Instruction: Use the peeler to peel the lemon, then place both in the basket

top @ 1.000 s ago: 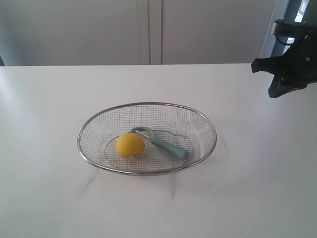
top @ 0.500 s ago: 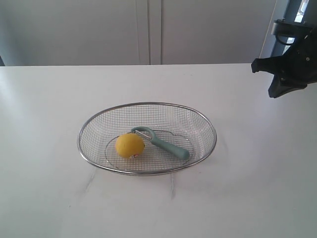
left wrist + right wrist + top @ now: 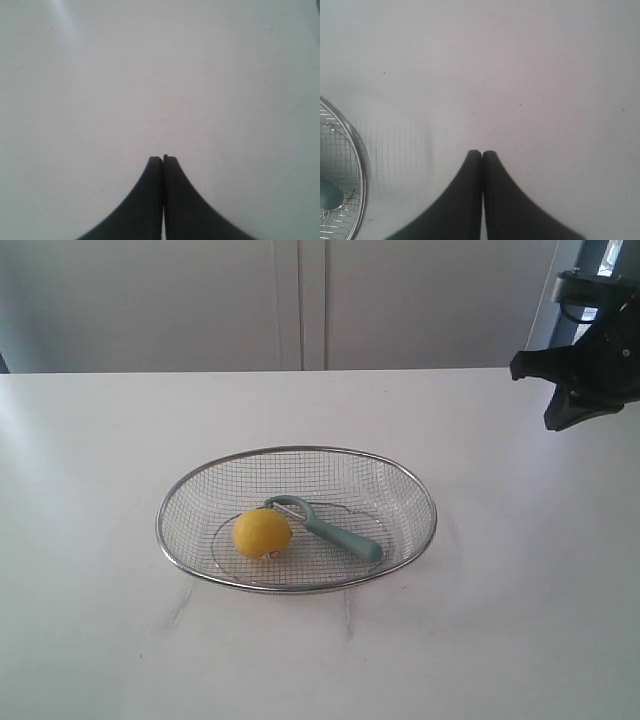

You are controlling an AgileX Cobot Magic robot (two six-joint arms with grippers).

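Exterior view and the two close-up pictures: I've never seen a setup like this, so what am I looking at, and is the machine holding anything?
This is a robot with two arms, each ending in a two-fingered hand. The wide picture comes from a camera standing off the arms. The other two come from cameras on the wrists, each looking past its own hand. The black wedges there are the left hand and the right hand, both shut and holding nothing. In the wide picture only the right arm shows, at the upper right edge. On the white table sits a wire mesh basket, with a yellow lemon and a teal peeler lying inside it, side by side.
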